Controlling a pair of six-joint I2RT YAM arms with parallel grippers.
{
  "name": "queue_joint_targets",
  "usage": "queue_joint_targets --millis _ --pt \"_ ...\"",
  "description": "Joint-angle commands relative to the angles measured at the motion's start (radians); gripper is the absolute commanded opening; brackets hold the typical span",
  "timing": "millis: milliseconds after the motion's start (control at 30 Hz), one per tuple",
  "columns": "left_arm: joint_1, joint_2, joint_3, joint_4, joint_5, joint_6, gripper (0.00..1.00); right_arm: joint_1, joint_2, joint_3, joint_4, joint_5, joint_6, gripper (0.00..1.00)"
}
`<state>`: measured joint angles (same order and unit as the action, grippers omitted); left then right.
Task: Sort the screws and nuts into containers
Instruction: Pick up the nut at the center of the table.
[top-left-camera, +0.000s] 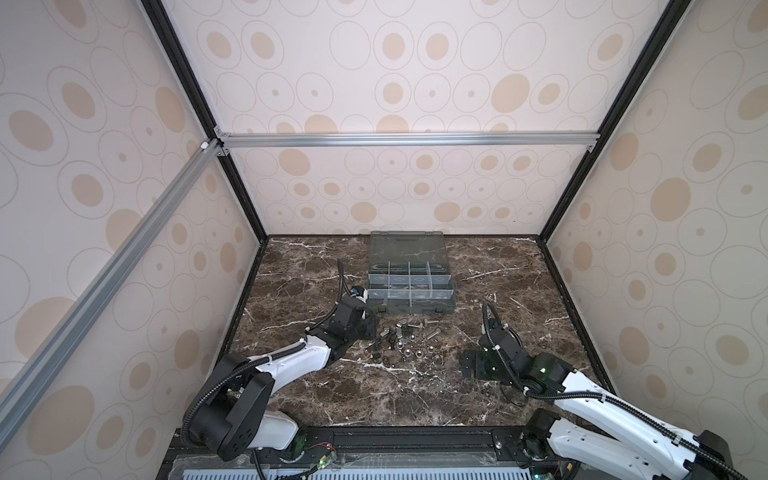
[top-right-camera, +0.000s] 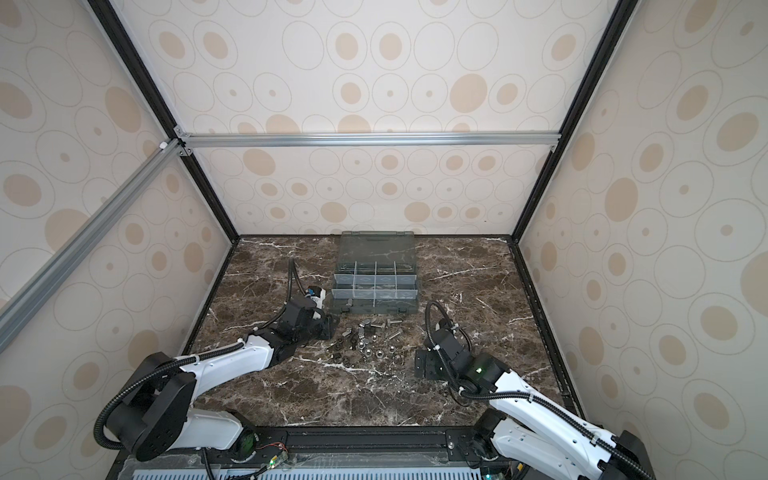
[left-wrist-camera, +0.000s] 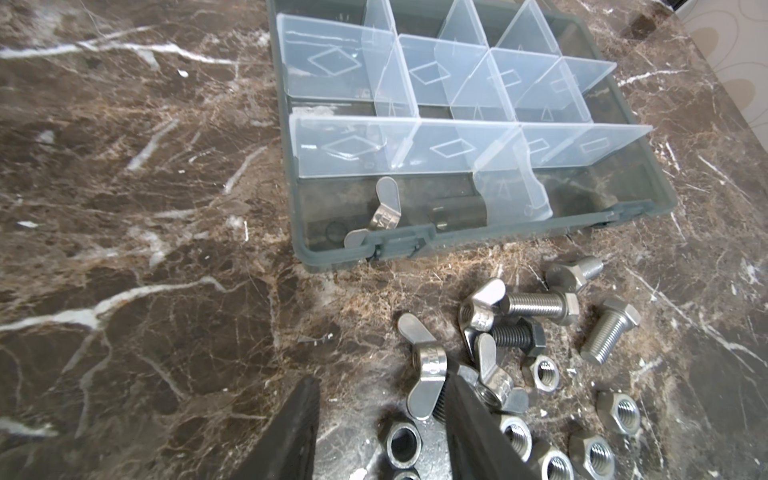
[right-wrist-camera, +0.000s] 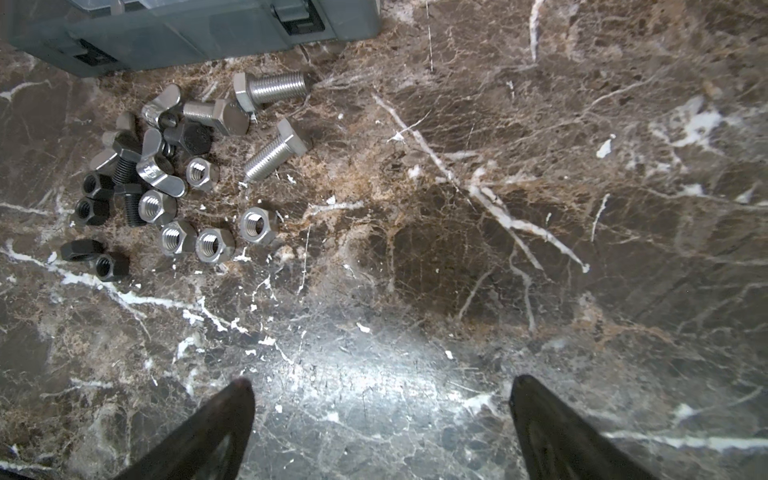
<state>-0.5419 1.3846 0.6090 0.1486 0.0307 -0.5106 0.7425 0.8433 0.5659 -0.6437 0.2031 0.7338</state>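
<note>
While silver and black metal hex screws (left-wrist-camera: 540, 307) and ring-shaped nuts (left-wrist-camera: 618, 412) lie heaped on the brown marble tabletop (left-wrist-camera: 124, 291) just near of the grey translucent organiser box (left-wrist-camera: 540, 226), we log the left gripper (left-wrist-camera: 380, 382) half-open and empty at the heap's left edge, likely lining up a pick. One silver wing nut (left-wrist-camera: 384, 212) sits in the near-left compartment (left-wrist-camera: 436, 195). The right gripper (right-wrist-camera: 382, 378) is wide and empty, parked right, presumably to stay clear.
</note>
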Motion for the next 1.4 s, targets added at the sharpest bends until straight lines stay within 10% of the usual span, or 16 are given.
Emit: queue_joint_targets --millis 0,1367 --pt "0.007 -0.016 -0.013 0.027 0.03 -0.026 0.49 0.011 0.003 -0.007 -0.027 0.013 0.021 0.99" --pt "-0.062 0.268 0.156 0.016 0.079 -0.003 0.38 0.011 0.092 0.017 0.012 0.005 -0.001 1.0"
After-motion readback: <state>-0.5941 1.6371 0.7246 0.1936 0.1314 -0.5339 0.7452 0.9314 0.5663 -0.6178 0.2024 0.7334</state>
